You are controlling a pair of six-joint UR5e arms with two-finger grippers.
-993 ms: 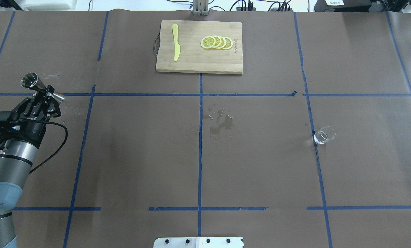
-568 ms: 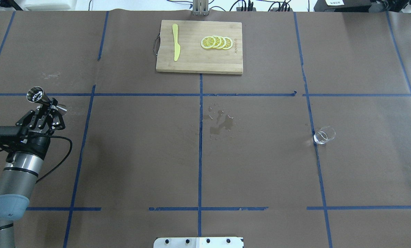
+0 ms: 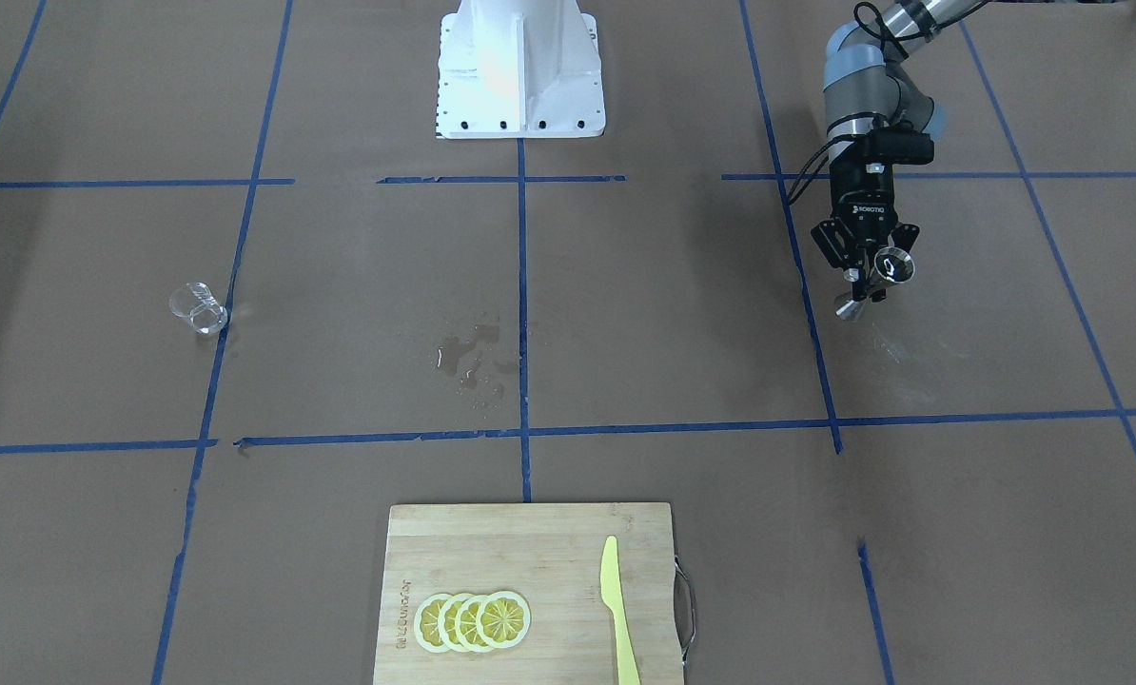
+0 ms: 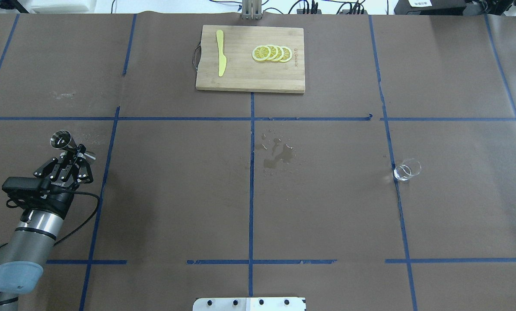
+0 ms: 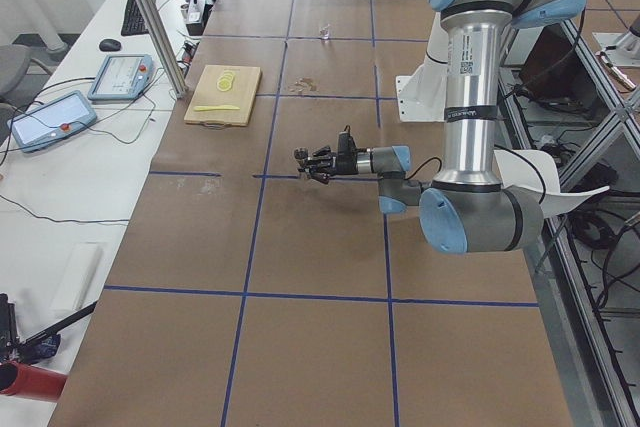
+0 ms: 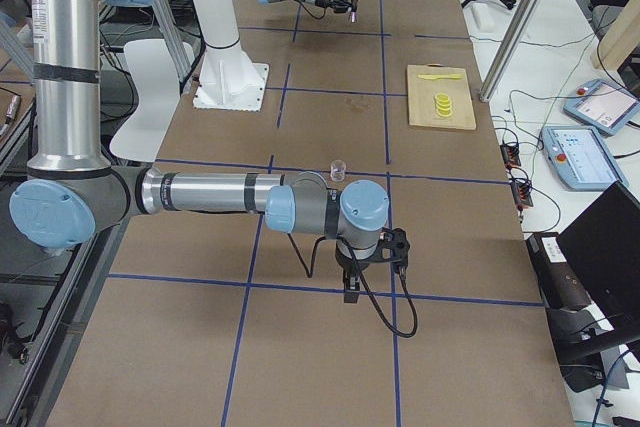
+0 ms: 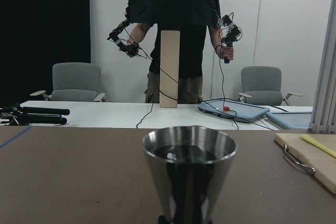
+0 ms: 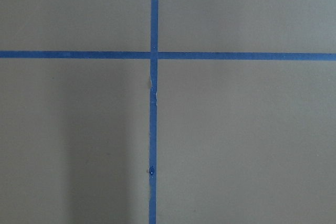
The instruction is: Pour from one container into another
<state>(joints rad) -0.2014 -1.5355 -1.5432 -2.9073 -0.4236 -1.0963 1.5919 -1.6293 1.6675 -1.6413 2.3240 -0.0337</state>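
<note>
Drawn back toward the robot's base and slightly inward since the earlier overhead frames, the left gripper [image 4: 78, 152] is clenched on the waist of the steel jigger [image 4: 61, 139], which also looks smaller now, so it is probably lower. The glass tumbler [image 4: 407, 169] stands alone far to the right, well apart, with a wet patch [image 4: 277, 153] between them. The front-facing camera shows the same hold, with the jigger's mouth up beside a blue tape line; I cannot tell whether its foot touches the paper. From the table's left end, the gripper lies level with the jigger upright at its tip. From the right end, the right gripper [image 6: 349, 292] hangs over the paper, and I cannot tell whether it is closed. The left wrist camera looks across the jigger's rim, where something dark glints inside, either liquid or reflection. The right wrist camera sees only paper and crossed tape. I judge that no pour can happen with the vessels this far apart, and the retreat looks like a move to set the jigger down.
</note>
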